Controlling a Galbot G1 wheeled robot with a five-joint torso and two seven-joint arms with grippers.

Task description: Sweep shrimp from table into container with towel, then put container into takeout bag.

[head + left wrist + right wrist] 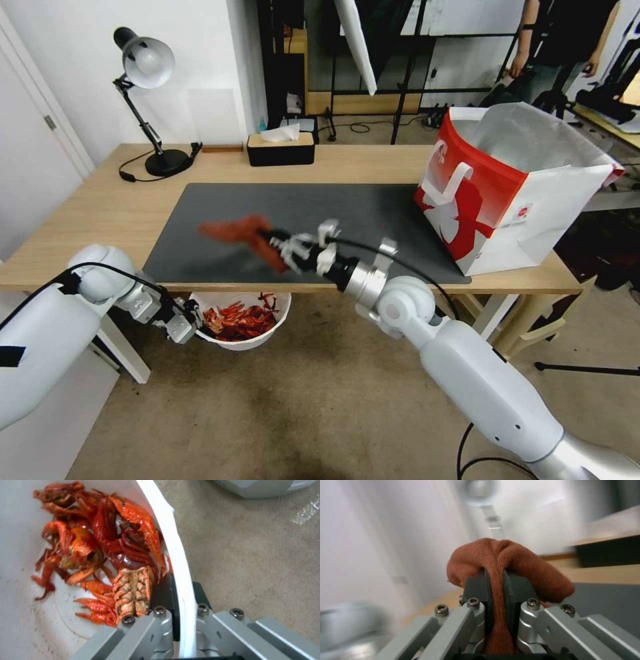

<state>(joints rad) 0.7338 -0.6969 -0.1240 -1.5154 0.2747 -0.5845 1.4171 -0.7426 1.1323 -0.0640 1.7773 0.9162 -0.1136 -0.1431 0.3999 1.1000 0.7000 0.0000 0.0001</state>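
Below table (pixel 120 207) edge, left end effector (pixel 193 325) clamps container (pixel 280 313); right end effector (pixel 270 241) pinches towel (pixel 233 230); bag (pixel 507 193) print seemingly illegible.

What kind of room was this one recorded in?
Probably a lab or studio staged as a workspace: a desk lamp and tissue box on the table, equipment stands behind.

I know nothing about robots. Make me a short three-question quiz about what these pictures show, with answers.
1. True or false: the red-orange curled shrimp lie in the round white plastic container.
2. What does the right gripper hold? A) black tissue box B) rust-red soft towel C) desk lamp
3. Fill in: the left gripper pinches the container's ____, below the front edge of the light wood table.

Key: 1 true. 2 B. 3 rim; one finger inside, one outside. The red and white paper takeout bag stands open on the table's right end.
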